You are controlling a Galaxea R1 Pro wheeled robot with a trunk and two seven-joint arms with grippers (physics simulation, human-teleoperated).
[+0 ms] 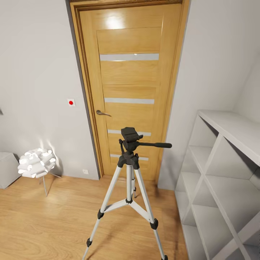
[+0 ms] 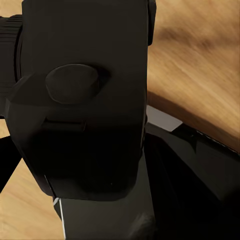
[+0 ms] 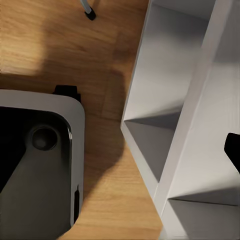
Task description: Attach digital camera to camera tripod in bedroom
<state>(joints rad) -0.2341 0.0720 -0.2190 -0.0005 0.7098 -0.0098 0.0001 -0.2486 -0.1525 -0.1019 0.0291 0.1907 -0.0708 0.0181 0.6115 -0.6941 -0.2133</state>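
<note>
The camera tripod (image 1: 129, 173) stands on the wood floor in front of the oak door, its silver-white legs spread. Its black head (image 1: 130, 139) is bare on top and the pan handle (image 1: 156, 145) points right. In the left wrist view the matte black digital camera (image 2: 85, 110) sits very close to the lens above the floor, held in my left gripper; the camera body hides the fingers. In the right wrist view one black fingertip (image 3: 233, 150) shows at the frame's edge, with nothing held, beside the white shelving (image 3: 180, 100). One tripod foot (image 3: 90, 13) shows there too.
The oak door (image 1: 130, 86) with frosted stripes is shut behind the tripod. White cube shelving (image 1: 224, 173) lines the right wall. A small white ball-shaped lamp (image 1: 36, 162) stands at the left. My grey and black base (image 3: 40, 165) lies below the right wrist.
</note>
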